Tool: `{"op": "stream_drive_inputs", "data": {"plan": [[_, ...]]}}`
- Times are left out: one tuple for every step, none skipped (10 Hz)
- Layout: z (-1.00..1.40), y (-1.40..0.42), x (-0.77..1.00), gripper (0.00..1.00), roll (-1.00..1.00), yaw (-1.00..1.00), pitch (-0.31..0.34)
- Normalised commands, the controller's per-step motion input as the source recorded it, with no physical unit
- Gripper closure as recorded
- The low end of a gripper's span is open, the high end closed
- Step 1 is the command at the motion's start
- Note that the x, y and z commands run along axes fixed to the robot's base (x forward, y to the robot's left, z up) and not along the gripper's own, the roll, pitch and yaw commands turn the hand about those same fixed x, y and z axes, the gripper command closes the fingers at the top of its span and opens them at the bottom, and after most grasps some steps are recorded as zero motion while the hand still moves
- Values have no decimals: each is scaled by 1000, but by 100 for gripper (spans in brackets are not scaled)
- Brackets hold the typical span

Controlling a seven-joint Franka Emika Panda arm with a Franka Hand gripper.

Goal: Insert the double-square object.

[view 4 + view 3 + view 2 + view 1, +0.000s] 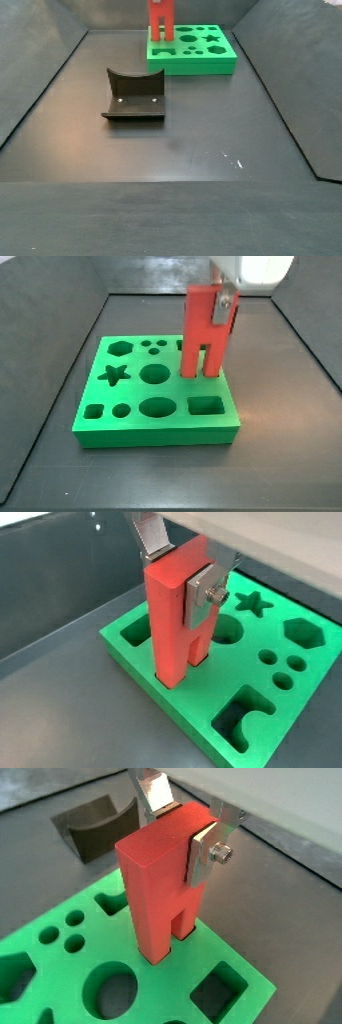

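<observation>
The double-square object [160, 878] is a tall red block with two prongs pointing down. It stands upright on the green board [80, 958], with its prong tips at the board's edge holes; how deep they sit I cannot tell. My gripper [181, 823] is shut on the block's top, one silver finger [207, 853] on each side. The same grip shows in a wrist view, with gripper [181, 567], block [174, 622] and board [267, 702]. In both side views the block [205, 331] [160, 20] rises from the board [134, 406] [201, 60], with the gripper [221, 301] in sight at its top in only one of them.
The board has several other cutouts: a star [115, 375], circles [158, 407] and a square [205, 407]. The dark fixture [134, 95] stands on the floor away from the board and also shows in a wrist view [91, 828]. Dark bin walls surround the floor.
</observation>
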Motion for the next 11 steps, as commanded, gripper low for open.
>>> {"op": "stream_drive_inputs", "data": {"plan": [[-226,-46,29,100,56,131,0],[-266,-211,0,100,104,0,0],[-249,-306,34,100,127,-157,0],[-209,-271,71,100,97,-260,16],[-186,-217,77,100,83,-263,29],[-169,-189,80,100,87,-274,36],[-180,-180,66,100,89,-277,33],[-200,-151,57,100,80,-249,24],[-197,-97,43,100,37,-191,4],[-189,-23,0,100,0,-109,0],[-134,0,0,100,-9,0,0]]}}
